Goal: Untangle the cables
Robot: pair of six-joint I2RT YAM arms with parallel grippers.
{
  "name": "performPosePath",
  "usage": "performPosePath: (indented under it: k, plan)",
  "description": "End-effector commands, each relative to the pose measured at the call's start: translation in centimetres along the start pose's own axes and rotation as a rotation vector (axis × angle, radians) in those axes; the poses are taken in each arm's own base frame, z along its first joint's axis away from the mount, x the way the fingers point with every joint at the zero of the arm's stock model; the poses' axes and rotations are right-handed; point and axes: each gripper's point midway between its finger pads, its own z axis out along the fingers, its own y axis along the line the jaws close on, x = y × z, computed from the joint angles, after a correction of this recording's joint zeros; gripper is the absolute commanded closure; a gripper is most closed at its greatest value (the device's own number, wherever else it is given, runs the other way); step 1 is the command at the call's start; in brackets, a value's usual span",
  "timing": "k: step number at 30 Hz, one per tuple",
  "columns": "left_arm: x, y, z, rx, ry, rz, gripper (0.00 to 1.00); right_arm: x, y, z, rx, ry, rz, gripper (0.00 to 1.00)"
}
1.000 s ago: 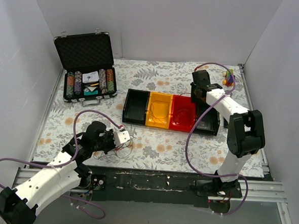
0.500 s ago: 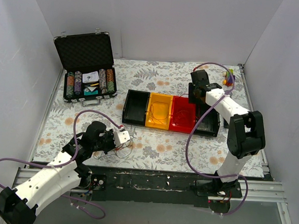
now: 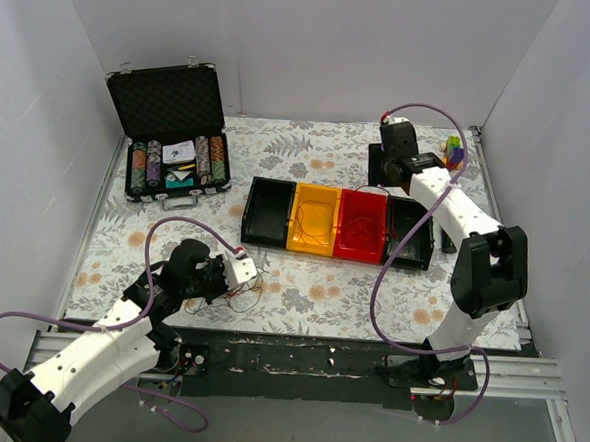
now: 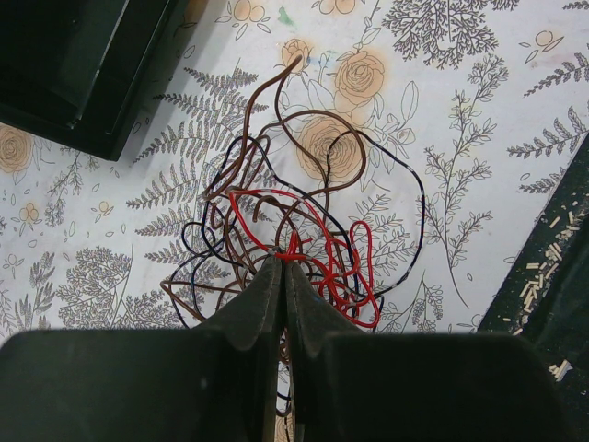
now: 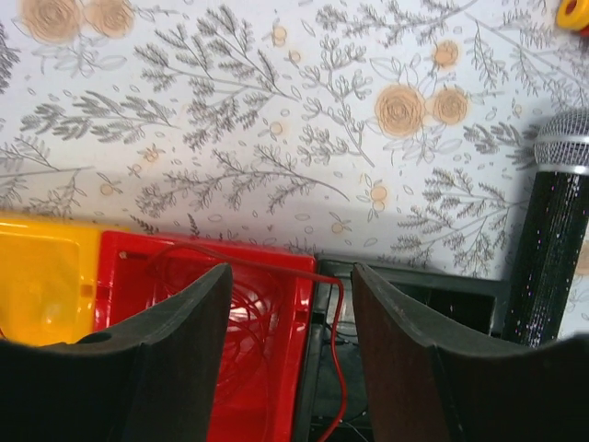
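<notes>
Red, brown and dark cables [image 4: 304, 230] heaped in a loose knot on floral tablecloth [image 4: 479, 110], near black tray corner [image 4: 83, 83]. Clenched on the red strands: left gripper [image 4: 281, 267]. Spread wide, grasping nothing: right gripper [image 5: 290, 276], above red bin [image 5: 129, 267], one red wire [image 5: 339, 350] trailing over its rim.

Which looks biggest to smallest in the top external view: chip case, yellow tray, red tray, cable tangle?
1. chip case, lid open: clearly the largest.
2. yellow tray and red tray: they look alike, so no ranking between them.
3. cable tangle: the smallest, a loose cluster of thin wires covering less area than either tray.
</notes>
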Motion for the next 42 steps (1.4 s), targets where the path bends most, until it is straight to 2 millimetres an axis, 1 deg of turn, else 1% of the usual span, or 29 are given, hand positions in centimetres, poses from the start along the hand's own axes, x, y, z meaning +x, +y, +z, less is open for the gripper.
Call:
performPosePath:
  k: [1,6,10,13,19,24,32,35,37,38,39,42]
  plan:
    - [0.0,0.0,-0.1,-0.002,-0.007,-0.002,1.00,-1.9,0.9,0.1,-0.033,-0.028,-0.031,0.39]
    - [0.3,-0.1,-0.1,-0.001,0.003,0.000,1.00,0.0,0.8,0.2,-0.058,-0.036,-0.042,0.38]
    - [0.3,-0.1,0.0,0.004,-0.001,0.001,0.99,0.7,0.5,0.4,-0.047,-0.022,-0.056,0.37]
    - [0.1,0.0,0.0,-0.001,-0.005,0.002,0.99,1.0,0.3,0.8,-0.038,-0.016,-0.057,0.37]
    - [0.4,-0.1,-0.1,-0.001,0.008,-0.001,0.99,0.5,0.2,1.6,-0.018,-0.027,-0.052,0.41]
    - [0.4,0.0,-0.1,-0.004,0.012,0.000,0.99,0.2,-0.2,2.3,-0.014,-0.031,-0.038,0.53]
    - [0.3,0.1,-0.1,-0.006,0.013,0.001,0.98,0.7,-0.5,3.3,-0.016,-0.015,-0.036,0.65]
    - [0.2,0.2,-0.1,-0.009,0.013,0.002,0.98,1.0,-0.4,3.4,-0.016,-0.006,-0.035,0.80]
    - [0.2,0.2,-0.1,-0.009,0.011,-0.001,0.98,0.9,-0.5,3.0,-0.016,-0.012,-0.029,0.91]
    - [0.2,0.2,-0.1,-0.006,0.013,0.000,0.98,0.5,-0.5,2.6,-0.018,-0.027,-0.023,0.97]
    - [0.3,0.2,-0.1,-0.007,0.013,-0.003,0.98,0.3,-0.7,2.2,-0.016,-0.039,-0.018,0.99]
    - [0.2,0.1,-0.1,-0.001,0.009,-0.002,0.97,-1.1,-0.8,0.7,-0.026,-0.087,-0.007,0.99]
